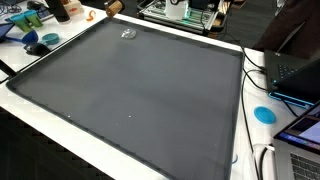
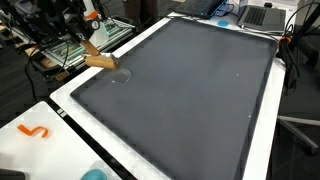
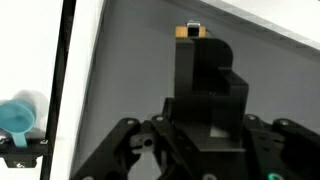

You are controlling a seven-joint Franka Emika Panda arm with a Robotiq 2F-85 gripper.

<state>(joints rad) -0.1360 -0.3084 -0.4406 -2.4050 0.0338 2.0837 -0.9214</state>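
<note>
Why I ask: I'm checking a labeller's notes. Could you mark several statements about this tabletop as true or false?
1. A dark grey mat covers most of the white table. True.
2. An orange squiggly piece lies in the middle of the mat. False: the orange squiggly piece lies on the bare white table, off the mat.
3. A laptop stands beyond the mat's edge. True.
4. The mat is piled with tools. False: it is nearly bare, with only a small pale ring-like thing near one edge.
5. In the wrist view, a small wooden block sits close to the mat's edge. True.
</note>
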